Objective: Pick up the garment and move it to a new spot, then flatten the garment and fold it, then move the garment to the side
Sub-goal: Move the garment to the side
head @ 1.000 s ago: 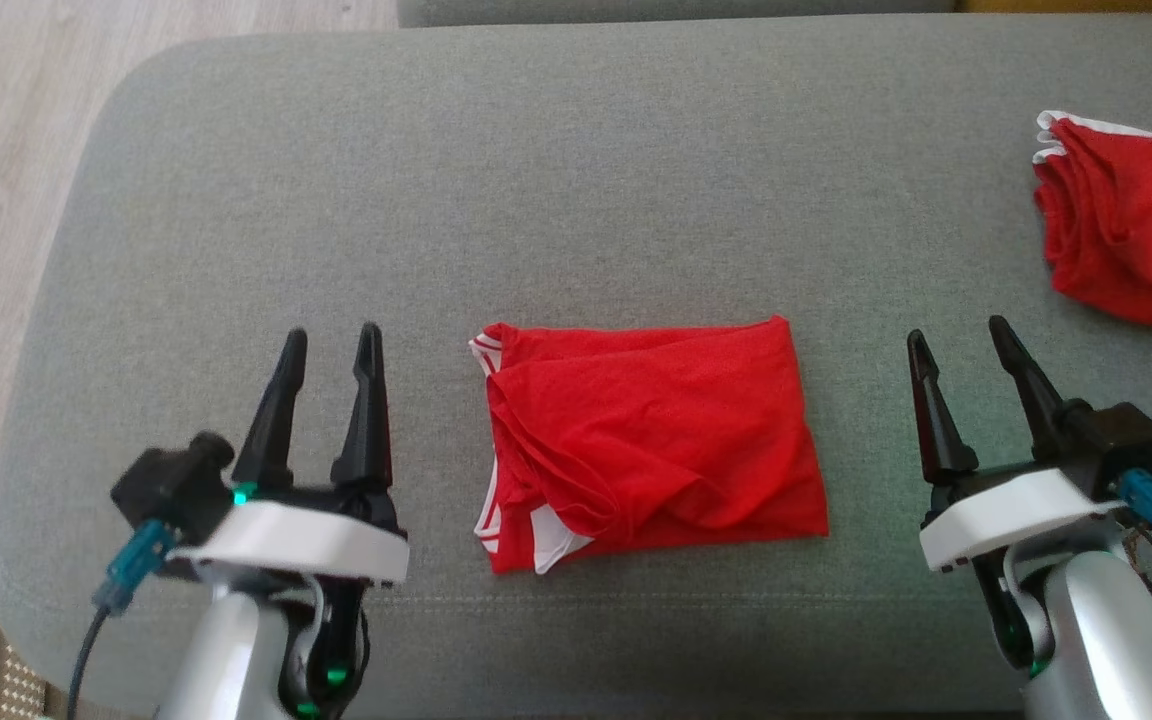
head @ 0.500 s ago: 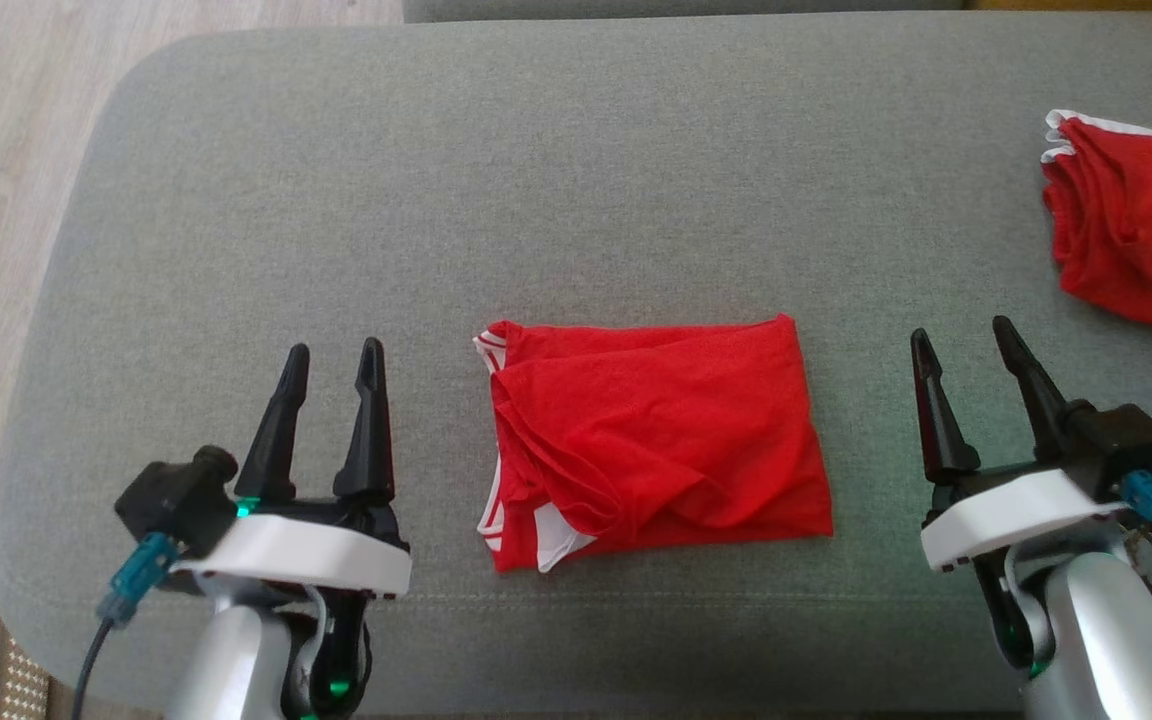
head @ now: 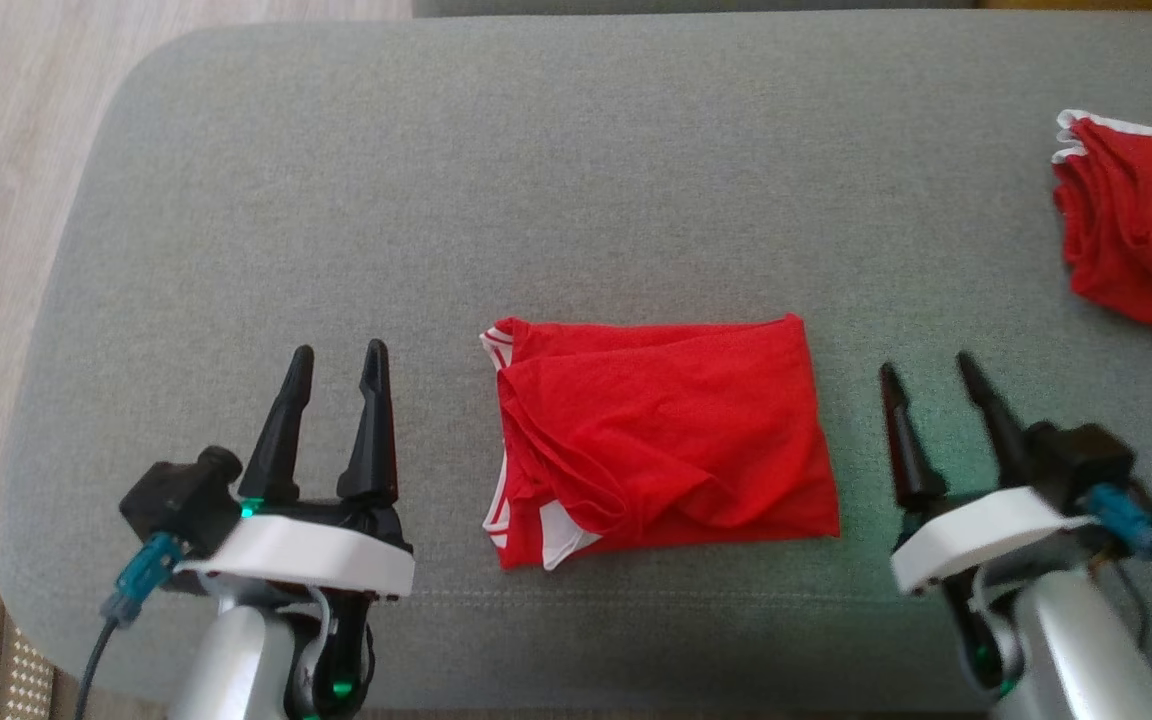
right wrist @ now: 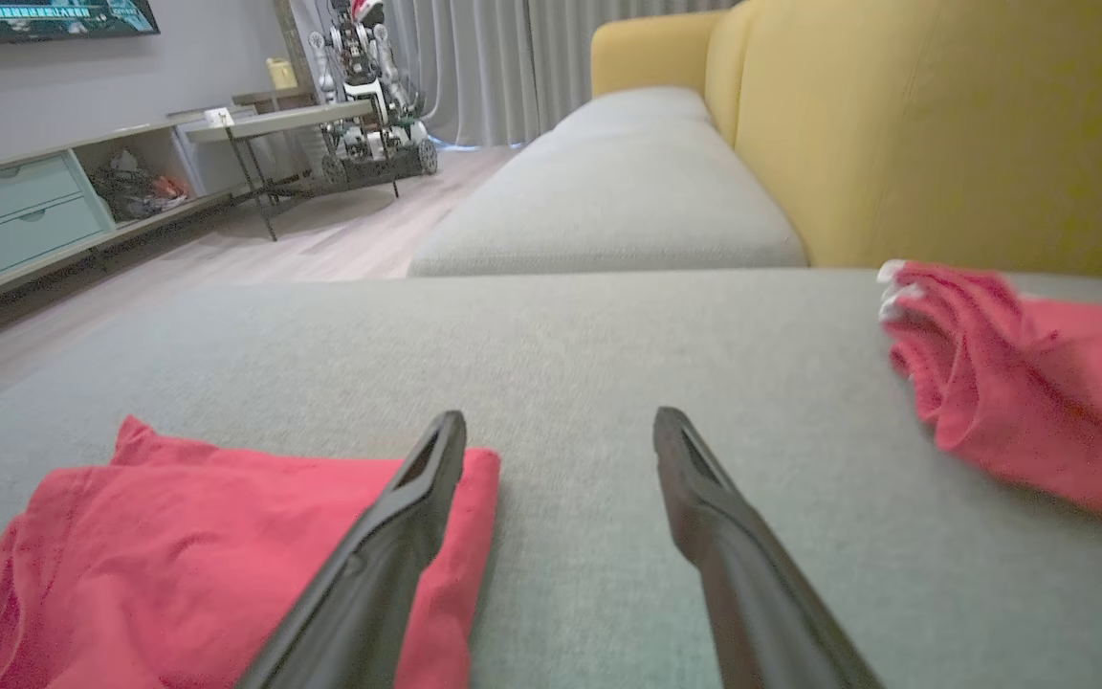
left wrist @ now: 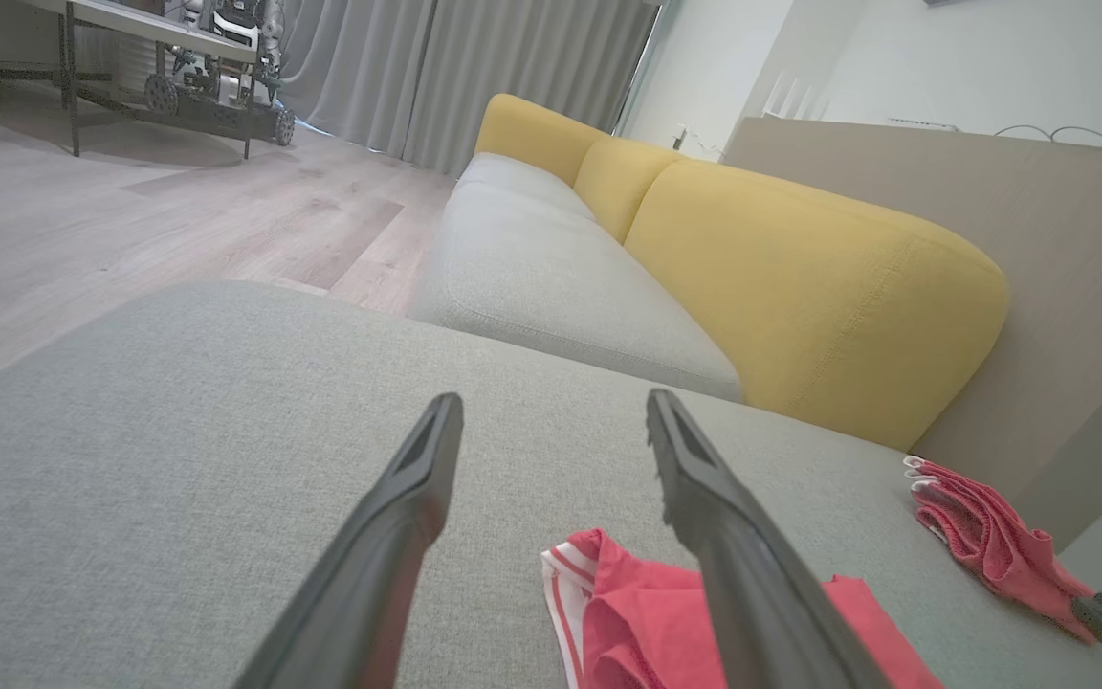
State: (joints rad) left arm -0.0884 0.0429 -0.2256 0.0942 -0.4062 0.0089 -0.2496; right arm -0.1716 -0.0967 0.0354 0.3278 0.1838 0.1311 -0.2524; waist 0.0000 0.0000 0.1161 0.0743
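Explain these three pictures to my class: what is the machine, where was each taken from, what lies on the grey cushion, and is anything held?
The machine is a two-armed robot. The top-down picture comes from a camera on its head, looking down at a grey cushion. The black two-fingered claws are its grippers: the left gripper at lower left, the right gripper at lower right. The other two pictures come from cameras on each wrist, looking along that gripper's fingers. Between the grippers lies a folded red garment with white trim. A second garment, also red, lies at the cushion's right edge. Both grippers are open and hold nothing.
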